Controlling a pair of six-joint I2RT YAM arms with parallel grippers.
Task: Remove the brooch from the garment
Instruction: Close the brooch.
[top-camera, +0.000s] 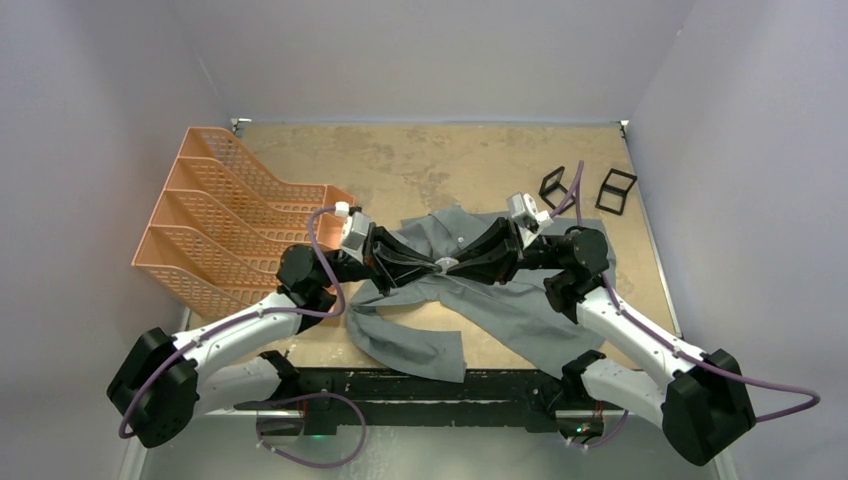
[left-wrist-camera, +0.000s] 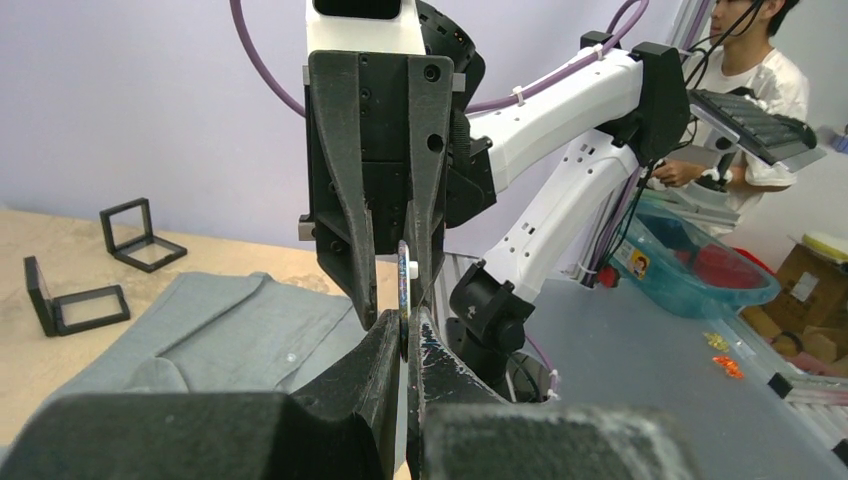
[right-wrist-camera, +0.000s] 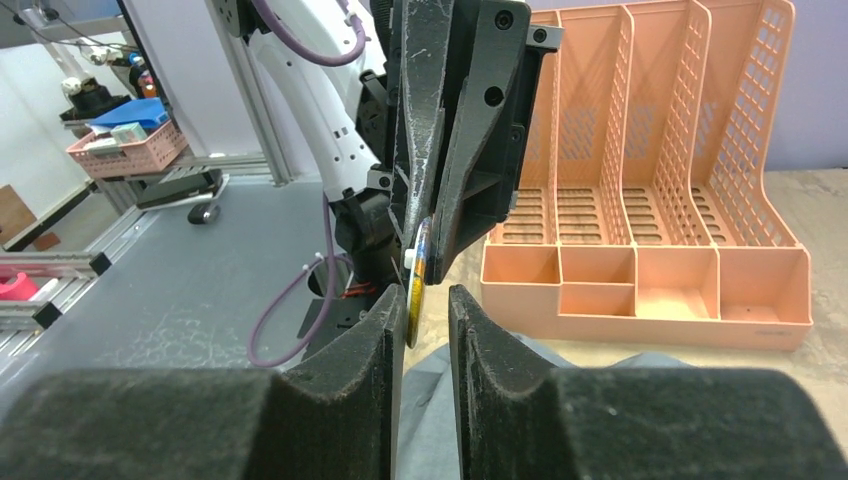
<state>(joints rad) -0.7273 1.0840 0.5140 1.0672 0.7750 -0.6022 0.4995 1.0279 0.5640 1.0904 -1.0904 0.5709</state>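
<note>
The garment (top-camera: 505, 312), a grey shirt, lies crumpled on the table's near middle, and its flat cloth with a pale button (left-wrist-camera: 230, 335) also shows under my left wrist camera. The brooch (top-camera: 443, 264) is a thin disc held edge-on above the shirt. My left gripper (top-camera: 428, 264) is shut on the brooch's (left-wrist-camera: 403, 285) lower rim, fingertips pinched together (left-wrist-camera: 405, 340). My right gripper (top-camera: 459, 263) faces it tip to tip. In the right wrist view the right gripper (right-wrist-camera: 427, 318) stands open, the brooch (right-wrist-camera: 420, 265) between its fingers, close to the left one. No cloth shows between any fingers.
An orange slotted file rack (top-camera: 230, 215) stands at the left, seen behind the grippers (right-wrist-camera: 650, 200). Two small black frames (top-camera: 555, 185) (top-camera: 615, 190) stand at the back right. A person (left-wrist-camera: 745, 70) sits beyond the table's edge.
</note>
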